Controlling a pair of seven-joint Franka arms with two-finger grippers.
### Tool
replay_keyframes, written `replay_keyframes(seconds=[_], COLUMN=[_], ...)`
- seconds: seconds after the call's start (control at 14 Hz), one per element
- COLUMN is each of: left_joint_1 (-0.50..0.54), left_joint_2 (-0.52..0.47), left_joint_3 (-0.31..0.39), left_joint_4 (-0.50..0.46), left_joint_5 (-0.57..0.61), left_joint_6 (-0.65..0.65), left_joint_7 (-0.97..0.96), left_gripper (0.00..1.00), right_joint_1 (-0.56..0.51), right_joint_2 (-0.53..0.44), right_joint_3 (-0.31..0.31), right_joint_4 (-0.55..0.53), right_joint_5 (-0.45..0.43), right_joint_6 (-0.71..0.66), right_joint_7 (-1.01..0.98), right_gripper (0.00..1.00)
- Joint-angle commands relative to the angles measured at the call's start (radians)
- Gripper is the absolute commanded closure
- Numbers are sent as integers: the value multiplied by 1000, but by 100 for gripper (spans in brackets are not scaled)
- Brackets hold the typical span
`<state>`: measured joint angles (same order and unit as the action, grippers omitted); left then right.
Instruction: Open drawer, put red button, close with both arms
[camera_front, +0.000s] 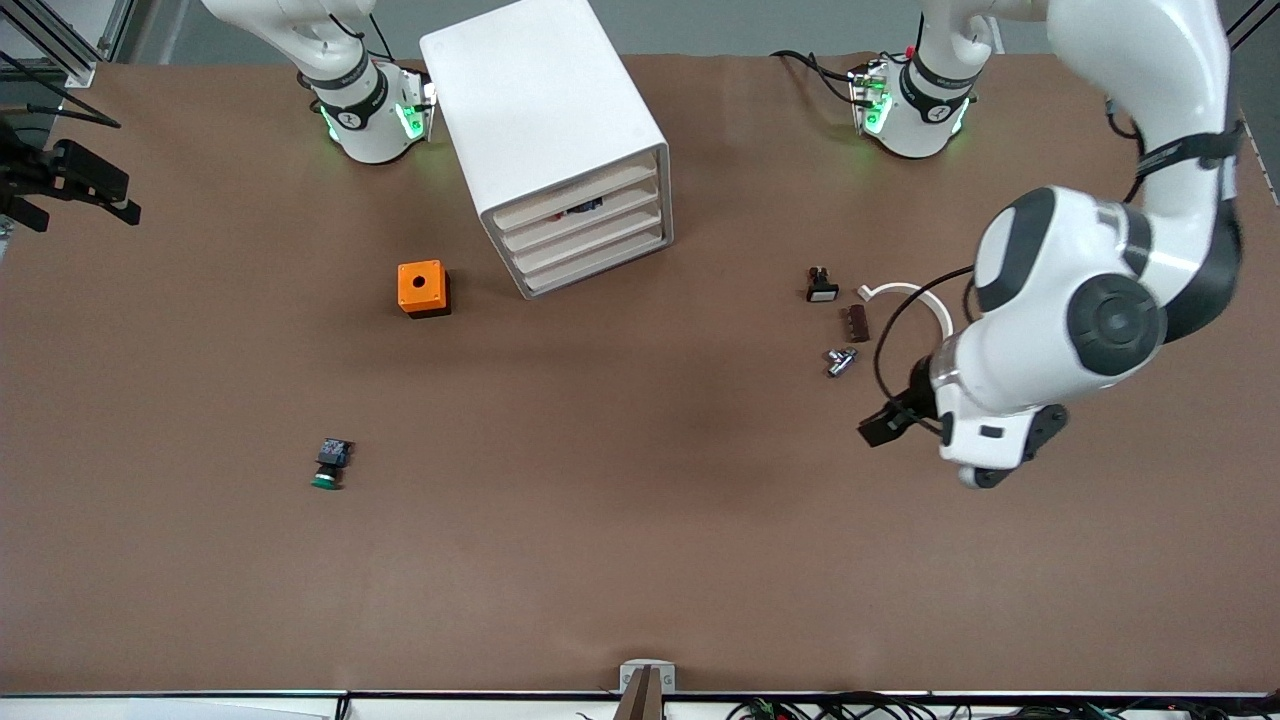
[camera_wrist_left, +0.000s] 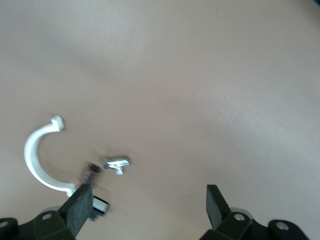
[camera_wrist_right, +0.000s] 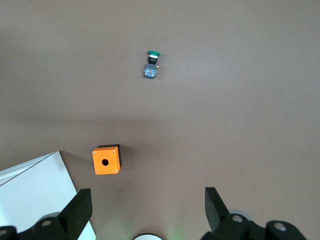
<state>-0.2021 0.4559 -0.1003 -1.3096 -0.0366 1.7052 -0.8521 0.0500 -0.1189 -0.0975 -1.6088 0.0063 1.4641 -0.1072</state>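
A brown table (camera_front: 640, 560) seen from above, with a white cabinet (camera_front: 545, 110) of four stacked drawers as the landmark. All four fronts look pushed in; through the gap over the second drawer (camera_front: 585, 215) from the top, a small dark object with a hint of red and blue shows, possibly the red button (camera_front: 583, 208), though it is too small to be sure.

An orange box (camera_front: 424, 288) with a hole sits just beside the cabinet, toward the right arm's end. A green-capped button (camera_front: 330, 465) lies well apart from the cabinet, nearer the front camera.

Toward the left arm's end from the cabinet lie a small black and white part (camera_front: 821, 286), a white curved clip (camera_front: 905, 295), a brown block (camera_front: 857, 323) and a silver fitting (camera_front: 840, 361).

The left gripper (camera_front: 885, 420) hovers over the table near that cluster, fingers (camera_wrist_left: 80, 205) spread apart, holding nothing. The right gripper (camera_wrist_right: 147, 210) is up beside the cabinet, over the table near the right arm's base, its fingers (camera_wrist_right: 80, 206) apart and empty.
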Motion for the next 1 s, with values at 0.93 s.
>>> replay_keyframes(seconds=[0.93], left_joint_1=[181], left_joint_2=[-480], left_joint_3=[-9], left_joint_4=[-216], left_joint_5=[66], left_joint_6=[-223], left_joint_7=[583], left_gripper=[0], right_joint_1=[1], right_joint_2=[-39], right_joint_3=[1], right_joint_4=[-48], right_joint_5=[3], right_joint_6=[39], right_joint_7=[-8], right_gripper=[0])
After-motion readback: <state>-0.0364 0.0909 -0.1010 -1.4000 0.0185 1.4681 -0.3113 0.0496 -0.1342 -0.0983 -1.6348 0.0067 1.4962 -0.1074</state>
